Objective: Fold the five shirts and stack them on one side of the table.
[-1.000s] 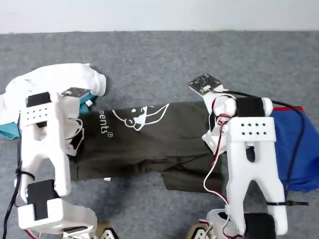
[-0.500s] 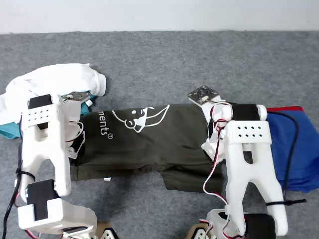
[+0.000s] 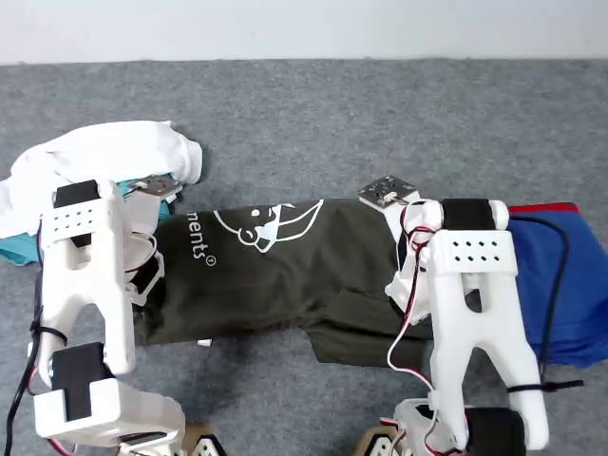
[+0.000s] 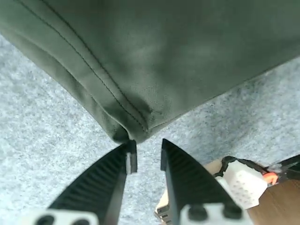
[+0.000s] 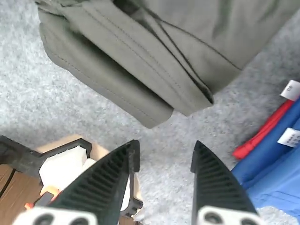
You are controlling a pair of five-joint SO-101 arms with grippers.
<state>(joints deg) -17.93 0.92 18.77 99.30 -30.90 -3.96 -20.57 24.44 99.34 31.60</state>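
Grey carpeted table top [image 3: 313, 114], pale wall [image 3: 304, 28] behind, brown wooden surface [image 4: 281, 210] alongside.

Olive shirt [image 3: 285, 261]: one line of white lettering [image 3: 197, 237] across the chest, ending in a small circled mark, beside a white line drawing [image 3: 266, 223]; wording not legible in full. Blue shirt [image 5: 276, 168], right edge of worktop: two white tags [image 5: 287, 137], print too small to read.

The gripper [image 5: 165, 152] hangs with its fingers spread over grey carpet [image 5: 42, 108], just off the olive shirt's [image 5: 140, 56] folded corner. Near that shirt but apart from it lies a blue shirt [image 5: 274, 164] with a red edge [image 5: 257, 137] and white labels [image 5: 291, 89].
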